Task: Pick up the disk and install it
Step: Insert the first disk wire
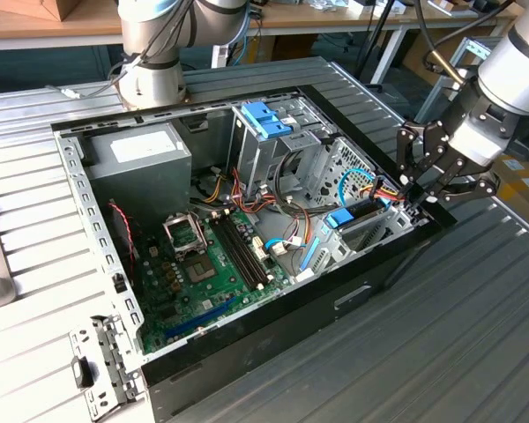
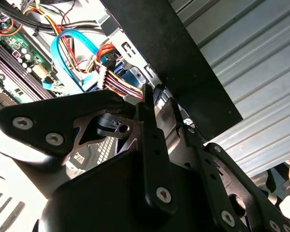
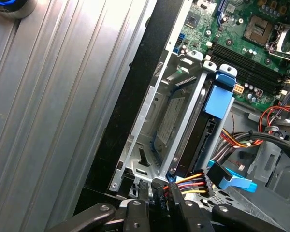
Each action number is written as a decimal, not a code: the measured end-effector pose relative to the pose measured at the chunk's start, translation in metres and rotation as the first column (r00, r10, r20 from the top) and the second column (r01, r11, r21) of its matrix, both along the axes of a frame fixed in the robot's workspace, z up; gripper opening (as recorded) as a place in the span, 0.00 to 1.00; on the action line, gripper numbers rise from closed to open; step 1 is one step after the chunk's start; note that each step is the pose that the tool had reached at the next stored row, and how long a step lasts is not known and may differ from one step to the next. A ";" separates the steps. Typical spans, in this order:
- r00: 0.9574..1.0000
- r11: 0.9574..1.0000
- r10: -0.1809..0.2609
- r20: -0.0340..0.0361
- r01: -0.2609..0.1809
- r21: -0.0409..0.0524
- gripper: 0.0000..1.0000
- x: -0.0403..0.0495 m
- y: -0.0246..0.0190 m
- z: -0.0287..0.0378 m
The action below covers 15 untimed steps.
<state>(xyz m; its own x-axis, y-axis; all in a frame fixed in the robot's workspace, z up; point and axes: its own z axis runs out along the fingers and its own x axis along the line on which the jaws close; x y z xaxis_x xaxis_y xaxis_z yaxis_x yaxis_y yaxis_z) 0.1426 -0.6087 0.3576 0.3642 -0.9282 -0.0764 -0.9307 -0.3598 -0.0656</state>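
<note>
The disk (image 1: pixel 357 216) lies slanted in the drive bay at the open computer case's edge, on the exterior view's right. Its blue rail end faces the motherboard. In the first wrist view the disk (image 3: pixel 203 140) shows edge-on, dark, with a bright blue tab, between silver bay rails. My gripper (image 1: pixel 413 196) hangs over the case's black rim at the disk's outer end. In both wrist views the gripper (image 3: pixel 158 191) (image 2: pixel 159 104) is part open at that end, right beside a plug with coloured wires (image 3: pixel 191 183).
A grey power-supply box (image 1: pixel 141 159) fills the case's far corner, and a blue clip (image 1: pixel 266 119) sits on the metal drive cage. The green motherboard (image 1: pixel 212 264) lies in the middle. A loose metal bracket (image 1: pixel 101 370) rests outside the case's near corner. The arm's base (image 1: pixel 154 53) stands behind.
</note>
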 end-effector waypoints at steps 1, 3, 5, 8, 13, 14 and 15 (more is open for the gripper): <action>1.000 1.000 0.000 0.000 0.000 0.000 0.30 -0.0001 0.0000 0.0009; 1.000 1.000 0.000 0.000 0.000 0.000 0.30 -0.0001 0.0000 0.0024; 1.000 1.000 0.000 0.000 0.000 0.001 0.30 -0.0004 -0.0001 0.0033; 1.000 1.000 0.001 0.000 -0.001 0.011 0.30 -0.0010 -0.0010 0.0034; 1.000 0.999 0.021 0.000 -0.021 0.025 0.30 -0.0019 -0.0032 0.0027; 1.000 0.999 0.023 0.000 -0.023 0.026 0.30 -0.0019 -0.0033 0.0021; 1.000 0.999 0.025 0.000 -0.025 0.026 0.30 -0.0019 -0.0034 0.0018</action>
